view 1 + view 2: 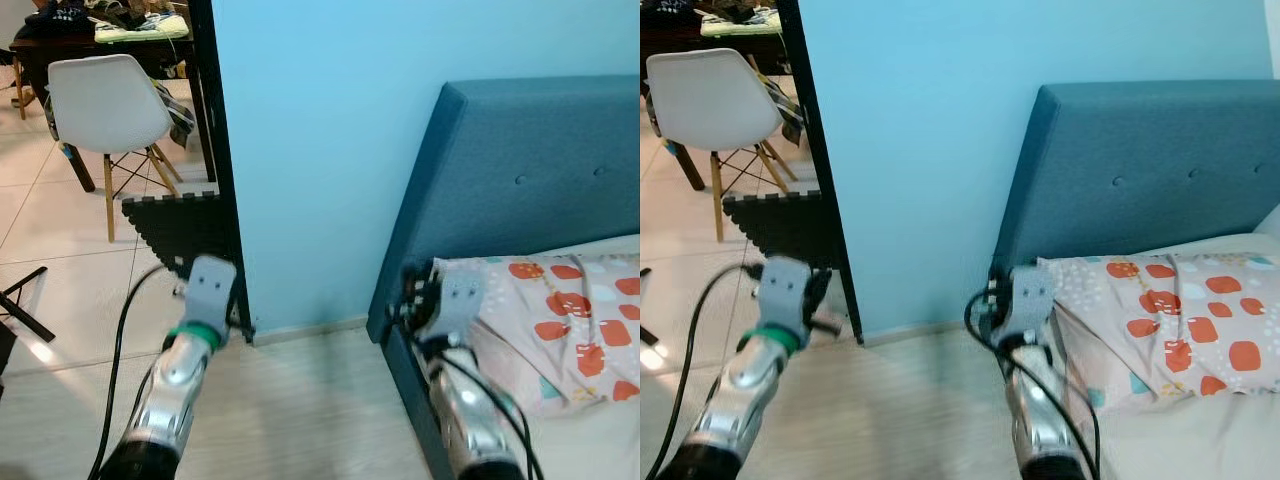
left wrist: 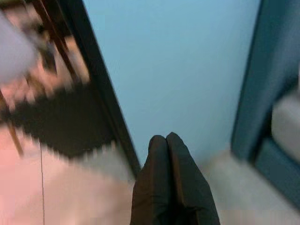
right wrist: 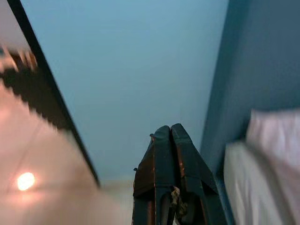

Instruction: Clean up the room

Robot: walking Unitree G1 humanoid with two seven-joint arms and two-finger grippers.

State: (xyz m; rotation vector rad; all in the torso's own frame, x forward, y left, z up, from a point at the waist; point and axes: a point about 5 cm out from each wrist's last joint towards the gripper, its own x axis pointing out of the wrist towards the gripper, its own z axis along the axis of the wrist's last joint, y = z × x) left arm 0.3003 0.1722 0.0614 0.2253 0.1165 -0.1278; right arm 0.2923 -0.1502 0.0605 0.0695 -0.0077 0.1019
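**Close to the bed, nothing in hand**

The thing nearest to tidying, as we judge it, is the patterned pillow (image 1: 565,320), which lies on the bed (image 1: 600,440) against the blue headboard (image 1: 520,170), on our right side. Nothing loose shows on the pale floor (image 1: 300,410) in front of us, so we cannot yet name a definite item to pick up.

Our right gripper (image 3: 170,133) is raised just beside the headboard's near corner, fingers pressed together and holding nothing. Our left gripper (image 2: 166,143) points at the light blue wall (image 1: 320,150) near the black door frame (image 1: 225,200), fingers likewise clenched and empty.

The risks we see come from the tight space. A forward step could knock the right arm against the headboard edge or the bed frame. The left arm's black cable (image 1: 120,340) hangs loose and might snag on the door frame or the foam mat (image 1: 180,230) beyond it. The wrist views are blurred, so reaching now would mean poor aim. The white chair (image 1: 105,100) stands well apart, in the next room.
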